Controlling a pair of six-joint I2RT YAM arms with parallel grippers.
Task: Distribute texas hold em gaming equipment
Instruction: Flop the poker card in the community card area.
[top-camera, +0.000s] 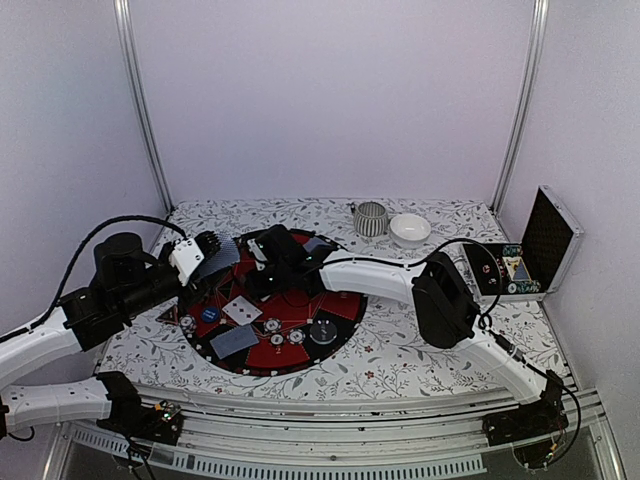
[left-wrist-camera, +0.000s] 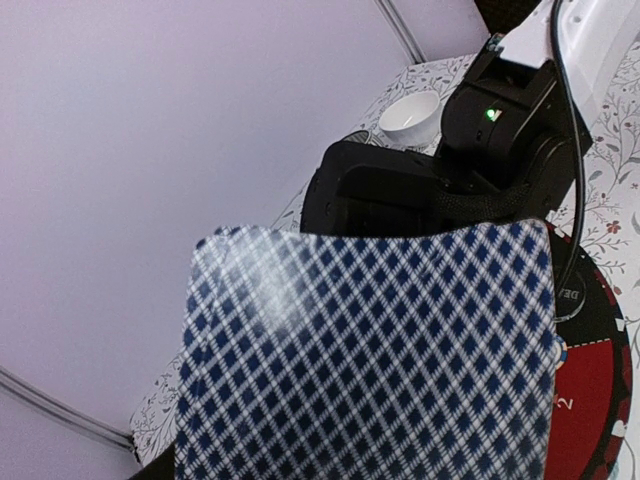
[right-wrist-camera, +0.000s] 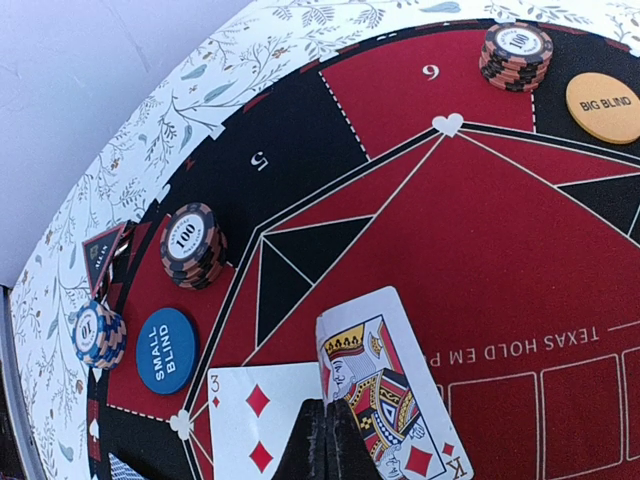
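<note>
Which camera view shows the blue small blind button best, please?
The right wrist view: the small blind button lies close, unobstructed, its lettering legible. The top external view shows that button only as a tiny blue disc. The left wrist view misses it; playing cards fill the frame.

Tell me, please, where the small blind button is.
The small blind button lies lower left in the right wrist view, below the black chip stack, left of the three of diamonds.
</note>
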